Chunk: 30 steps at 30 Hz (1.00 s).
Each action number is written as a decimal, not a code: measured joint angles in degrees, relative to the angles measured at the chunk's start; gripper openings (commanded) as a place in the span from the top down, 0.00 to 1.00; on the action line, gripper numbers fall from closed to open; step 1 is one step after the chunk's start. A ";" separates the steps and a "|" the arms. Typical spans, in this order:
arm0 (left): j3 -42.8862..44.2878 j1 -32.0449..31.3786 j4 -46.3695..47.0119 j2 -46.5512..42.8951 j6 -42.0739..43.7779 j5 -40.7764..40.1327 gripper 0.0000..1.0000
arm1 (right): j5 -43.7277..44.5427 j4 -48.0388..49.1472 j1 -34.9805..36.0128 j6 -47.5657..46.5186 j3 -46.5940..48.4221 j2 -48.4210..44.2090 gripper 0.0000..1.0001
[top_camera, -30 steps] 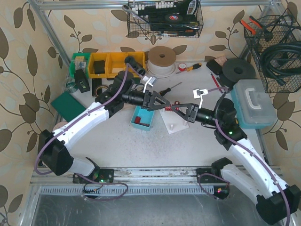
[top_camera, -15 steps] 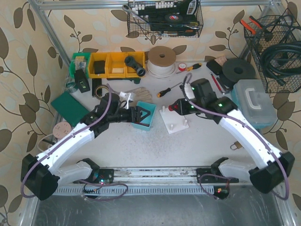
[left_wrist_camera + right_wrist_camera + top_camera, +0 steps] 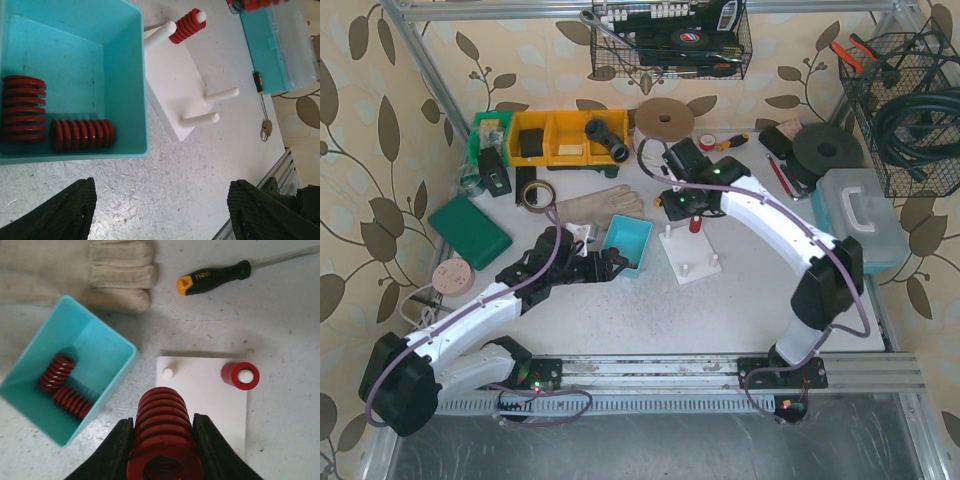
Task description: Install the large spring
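My right gripper (image 3: 162,452) is shut on a large red spring (image 3: 161,412) and holds it above the far-left part of the white peg board (image 3: 205,405). A bare peg (image 3: 168,373) stands just ahead of the spring. A small red spring (image 3: 240,375) sits on the far-right peg. In the top view the right gripper (image 3: 677,205) hangs over the board's (image 3: 692,255) far edge. My left gripper (image 3: 160,212) is open and empty, low over the table in front of the teal bin (image 3: 125,60), which holds two red springs (image 3: 82,135).
A glove (image 3: 80,270) and a screwdriver (image 3: 215,277) lie beyond the bin and board. A teal toolbox (image 3: 860,220) stands at the right. Yellow bins (image 3: 555,138), tape rolls and a black disc (image 3: 828,152) line the back. A green book (image 3: 470,228) lies at the left.
The right arm has carried the large spring down, to over the peg board. The left gripper has drawn back from the bin toward the near left.
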 measured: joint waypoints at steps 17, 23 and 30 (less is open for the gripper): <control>-4.33 0.00 -0.44 -14.62 -3.50 -11.30 0.18 | 2.84 -5.53 1.49 -4.39 11.61 13.33 1.00; -5.03 0.00 -0.81 -13.57 -4.13 -14.29 0.18 | 2.80 -5.51 1.70 -5.62 11.19 13.75 1.00; -5.03 0.00 -0.55 -10.23 -4.15 -14.58 0.18 | 2.60 -5.49 1.70 -6.29 9.01 14.62 1.00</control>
